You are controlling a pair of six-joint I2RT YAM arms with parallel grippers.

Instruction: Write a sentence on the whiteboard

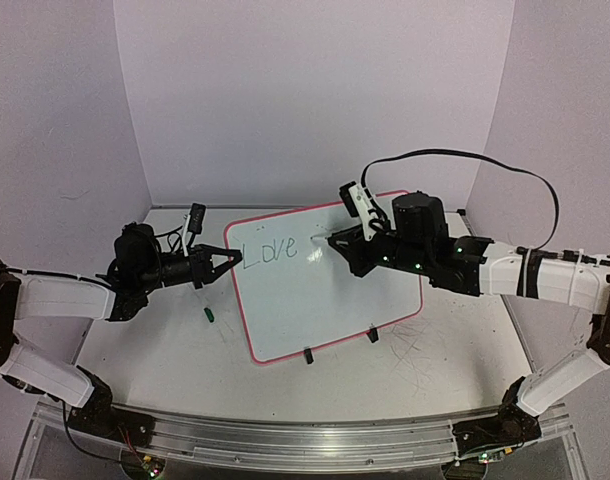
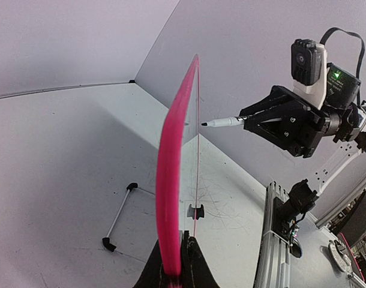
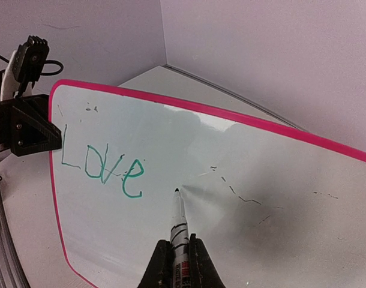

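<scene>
The whiteboard (image 1: 320,285) with its pink rim is tilted up, its near edge with two black clips on the table. My left gripper (image 1: 230,260) is shut on its left rim, which shows edge-on in the left wrist view (image 2: 171,198). Green writing reads "Love" (image 1: 270,251), also in the right wrist view (image 3: 102,168). My right gripper (image 1: 335,240) is shut on a white marker (image 3: 180,225). The marker tip (image 3: 176,191) is just off or at the board, right of the "e". The marker also shows in the left wrist view (image 2: 225,122).
A green marker cap (image 1: 209,314) lies on the table left of the board. A thin white rod with black ends (image 2: 119,217) lies on the table. Grey scuff marks cover the tabletop (image 1: 425,345) near the right. Walls close in behind.
</scene>
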